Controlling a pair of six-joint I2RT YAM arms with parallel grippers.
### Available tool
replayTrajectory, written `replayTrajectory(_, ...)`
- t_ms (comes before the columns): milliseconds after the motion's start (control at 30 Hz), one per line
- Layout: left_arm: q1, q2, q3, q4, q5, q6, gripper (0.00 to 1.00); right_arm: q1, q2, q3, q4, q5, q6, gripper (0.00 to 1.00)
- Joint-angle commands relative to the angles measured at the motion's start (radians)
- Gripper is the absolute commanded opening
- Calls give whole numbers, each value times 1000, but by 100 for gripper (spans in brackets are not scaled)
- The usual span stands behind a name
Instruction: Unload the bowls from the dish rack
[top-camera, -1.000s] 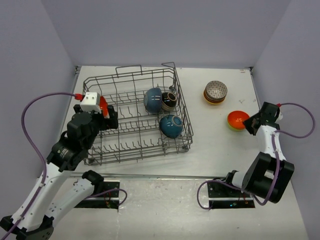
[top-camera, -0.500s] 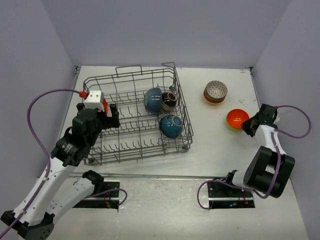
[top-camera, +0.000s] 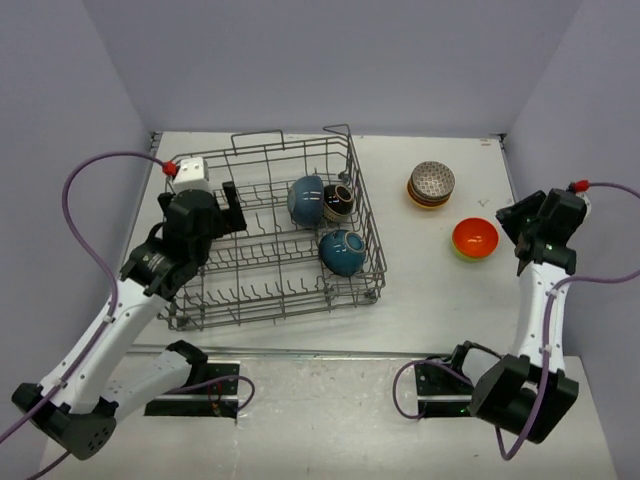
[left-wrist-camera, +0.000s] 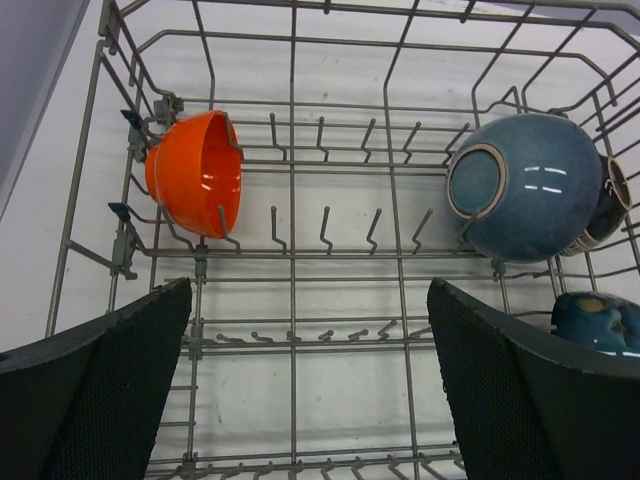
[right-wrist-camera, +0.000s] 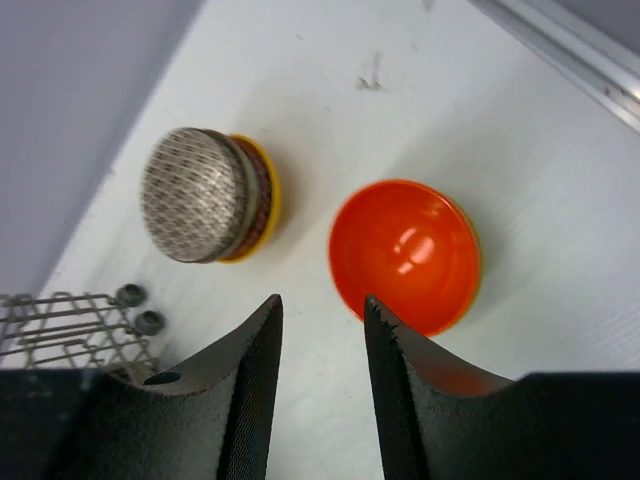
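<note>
While the left gripper (top-camera: 214, 212) hangs over the left end of the dish rack (top-camera: 370, 236) with its fingers spread wide and nothing between them, the right gripper (right-wrist-camera: 322, 306) sits above the table (top-camera: 430, 305) at the far right, its fingers a narrow gap apart and gripping nothing. In the left wrist view, an orange-red bowl (left-wrist-camera: 195, 175) lies on its side among the tines at the rack's left end, its opening turned toward the middle of the rack. At the rack's right end a dark blue bowl (top-camera: 306, 200) stands on edge with its foot ring showing. A black bowl with a cream inside (top-camera: 338, 202) touches it on the right. A second blue bowl (top-camera: 342, 252) rests nearer the arms in the same end of the rack. Outside the rack, on the table to its right, a patterned grey bowl (top-camera: 431, 184) sits upright on top of a short stack whose lowest rim is yellow. Just beside that stack, nearer the right gripper, an upright orange bowl (top-camera: 475, 238) is nested in another bowl. Only a lime-yellow edge of the lower bowl shows. From the right wrist, both the stack and the orange bowl lie just ahead of the fingertips, apart from them.
</note>
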Motion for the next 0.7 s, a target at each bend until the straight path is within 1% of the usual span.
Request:
replayTrajectory(0, -5, 104, 93, -25, -79, -59, 100, 1, -83, 89, -37, -99, -35, 40)
replayTrajectory(33, -3, 135, 102, -28, -101, -65, 100, 1, -113, 92, -31, -140, -47, 40)
replayTrajectory(100, -5, 174, 146, -58, -195, -72, 100, 23, -134, 92, -34, -237, -58, 41)
replayTrajectory(133, -3, 228, 166, -75, -229, -62, 100, 40, -152, 88, -31, -266, -64, 42)
replayTrajectory(167, -3, 260, 218, -98, -309, -59, 100, 82, -161, 76, -26, -283, -68, 43)
replayTrajectory(200, -3, 302, 247, -156, -355, -55, 100, 108, -169, 72, -26, -294, -78, 45)
replayTrajectory(233, -3, 393, 280, -193, -393, -58, 100, 169, -176, 66, -20, -299, -87, 45)
replayTrajectory(267, -2, 440, 351, -271, -456, -61, 100, 196, -186, 66, -20, -308, -94, 47)
replayTrajectory(300, 0, 487, 387, -308, -489, -74, 100, 214, -184, 72, -31, -323, -110, 47)
replayTrajectory(333, 4, 573, 419, -345, -533, -105, 100, 240, -190, 75, -34, -361, -114, 48)
replayTrajectory(367, 7, 605, 450, -390, -541, -110, 100, 251, -196, 75, -34, -378, -115, 49)
replayTrajectory(400, 12, 635, 484, -387, -555, -101, 100, 259, -206, 74, -32, -392, -118, 49)
replayTrajectory(433, 27, 677, 485, -372, -593, -57, 100, 273, -218, 71, -26, -410, -118, 49)
replayTrajectory(467, 40, 701, 493, -366, -602, -47, 100, 279, -241, 65, -22, -418, -116, 50)
replayTrajectory(533, 105, 779, 542, -381, -578, -33, 100, 300, -259, 62, -20, -438, -115, 50)
replayTrajectory(600, 139, 840, 583, -385, -569, 3, 100, 314, -275, 63, -20, -449, -119, 50)
replayTrajectory(667, 150, 873, 594, -364, -559, 33, 100, 336, -288, 68, -22, -467, -118, 51)
